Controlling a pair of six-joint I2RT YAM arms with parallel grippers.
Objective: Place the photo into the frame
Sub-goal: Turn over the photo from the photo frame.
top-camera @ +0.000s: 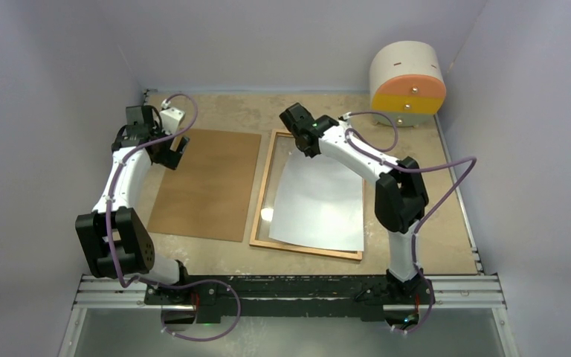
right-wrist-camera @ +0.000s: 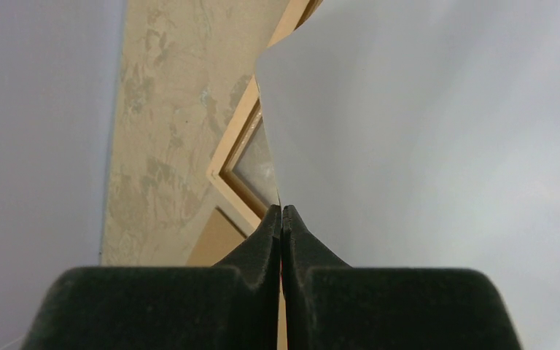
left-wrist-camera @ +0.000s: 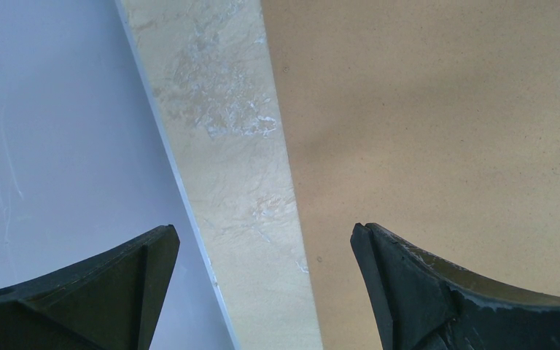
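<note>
1. The frame (top-camera: 305, 251) lies flat on the table (top-camera: 230, 111), its long sides running away from the arm bases. Its orange-brown wooden rails enclose a clear pane.
2. The photo (top-camera: 320, 204) is held up over the frame's right part with its plain white side up. The printed side cannot be seen from any view. A strip of pane along the frame's left rail is uncovered and carries a spot of glare.
3. The photo's near edge sits at the frame's near rail. Its far edge stops short of the frame's far rail, where the right gripper (top-camera: 306, 149) meets it.
4. In the right wrist view, the right gripper (right-wrist-camera: 282, 208) has its fingers pressed together, pinching the photo's (right-wrist-camera: 437, 146) edge. A corner of the frame (right-wrist-camera: 222, 164) shows to their left.
5. A plain brown backing board (top-camera: 204, 186) lies just left of the frame, apart from it.
6. The left gripper (top-camera: 172, 155) hangs left of the frame, over the board's far left corner. Its jaws are spread wide with nothing between them.
7. In the left wrist view, the left gripper (left-wrist-camera: 264, 230) shows the board (left-wrist-camera: 445, 109), a strip of table (left-wrist-camera: 226, 146) and the pale wall (left-wrist-camera: 58, 109) between its fingers.
8. A round drawer cabinet (top-camera: 407, 82) with orange and yellow fronts stands beyond the frame's far right corner, well apart from it.
</note>
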